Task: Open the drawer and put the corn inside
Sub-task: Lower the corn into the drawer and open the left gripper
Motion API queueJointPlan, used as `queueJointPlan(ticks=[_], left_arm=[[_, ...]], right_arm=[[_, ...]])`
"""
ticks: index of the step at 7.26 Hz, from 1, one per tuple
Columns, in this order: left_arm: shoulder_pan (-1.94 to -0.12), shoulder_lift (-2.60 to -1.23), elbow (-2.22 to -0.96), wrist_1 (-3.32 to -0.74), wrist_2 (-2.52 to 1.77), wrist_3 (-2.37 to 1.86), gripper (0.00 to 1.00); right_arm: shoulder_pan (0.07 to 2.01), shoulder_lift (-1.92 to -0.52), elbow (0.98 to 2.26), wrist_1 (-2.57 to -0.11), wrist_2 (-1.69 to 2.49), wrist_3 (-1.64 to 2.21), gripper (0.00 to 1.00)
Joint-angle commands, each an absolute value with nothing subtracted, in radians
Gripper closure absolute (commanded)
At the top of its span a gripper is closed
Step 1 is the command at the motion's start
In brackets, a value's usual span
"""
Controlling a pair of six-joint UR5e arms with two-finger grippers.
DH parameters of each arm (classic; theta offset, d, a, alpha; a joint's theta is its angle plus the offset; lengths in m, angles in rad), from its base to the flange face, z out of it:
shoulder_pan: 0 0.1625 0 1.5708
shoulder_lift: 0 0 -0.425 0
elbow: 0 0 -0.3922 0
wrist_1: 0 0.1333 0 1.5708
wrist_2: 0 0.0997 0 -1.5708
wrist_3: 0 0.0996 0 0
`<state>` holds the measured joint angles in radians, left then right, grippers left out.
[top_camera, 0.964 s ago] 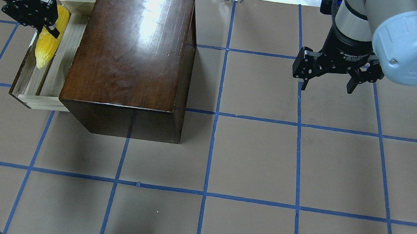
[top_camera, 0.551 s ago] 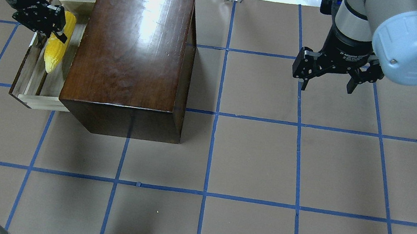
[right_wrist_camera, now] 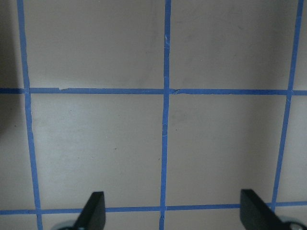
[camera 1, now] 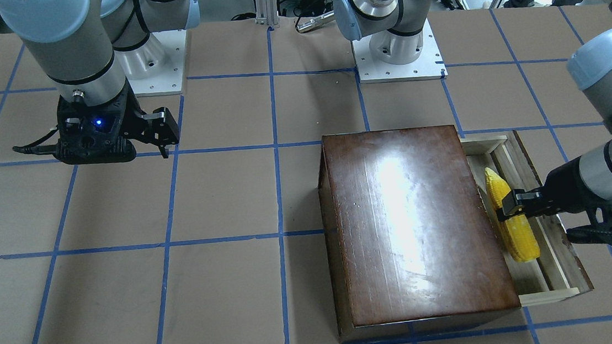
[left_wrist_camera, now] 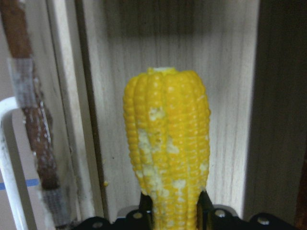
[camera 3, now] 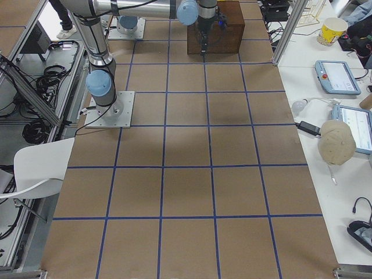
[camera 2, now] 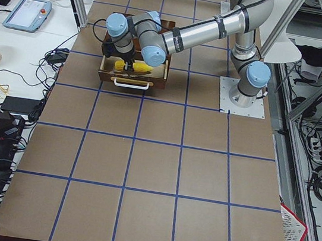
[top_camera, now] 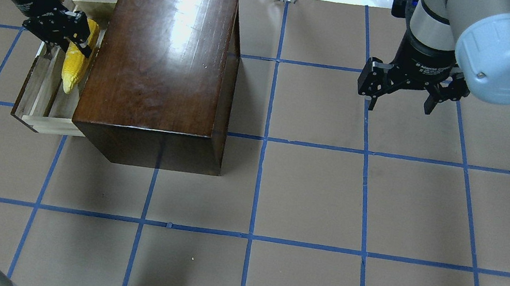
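Front-facing view: dark glossy box (camera 1: pixel 416 223) on the bench (camera 1: pixel 227 289), right of centre. Its drawer (camera 1: pixel 563 260) stands pulled out at the box's 3 o'clock side. Corn (camera 1: pixel 517 234) lies lengthwise over the drawer's pale floor, close beside the box wall, tapered tip to 12 o'clock. Left hand (camera 1: pixel 510 204) reaches in from 3 o'clock, clamped across the cob's middle. Right hand (camera 1: pixel 162 137) hangs over the bench at 10 o'clock, well apart from the box. Overhead view: drawer out at the box's 9 o'clock side, corn within its outline, tip to 6 o'clock. Left hand grips the cob nearer its blunt end; right hand at 2 o'clock, fingers spread wide. Exterior left view: box far up the bench at 11 o'clock, yellow cob showing in the open drawer under the left arm's wrist. Exterior right view: box at 12 o'clock, drawer and corn hidden behind it. Left wrist view: cob fills the centre, pinched between two dark fingers at 6 o'clock, pale drawer boards behind; cannot tell whether it touches the floor. Right wrist view: two fingertips far apart at 7 and 5 o'clock, taped bench beneath.
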<state>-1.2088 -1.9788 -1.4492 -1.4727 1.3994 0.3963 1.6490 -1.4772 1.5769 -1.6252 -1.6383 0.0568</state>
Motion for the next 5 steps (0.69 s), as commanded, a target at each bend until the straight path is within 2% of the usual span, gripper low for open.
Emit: queueJointPlan(ticks=[1, 5], left_arm=[[-1.210, -1.965, -1.448, -1.473, 1.401, 0.391, 0.00], [-1.215, -1.925, -1.393, -1.508, 1.422, 0.382, 0.00]], right_arm=[[1.649, -1.477, 1.577, -1.626, -1.638, 0.057, 0.00], [1.649, -1.477, 1.577, -1.624, -1.641, 0.057, 0.00]])
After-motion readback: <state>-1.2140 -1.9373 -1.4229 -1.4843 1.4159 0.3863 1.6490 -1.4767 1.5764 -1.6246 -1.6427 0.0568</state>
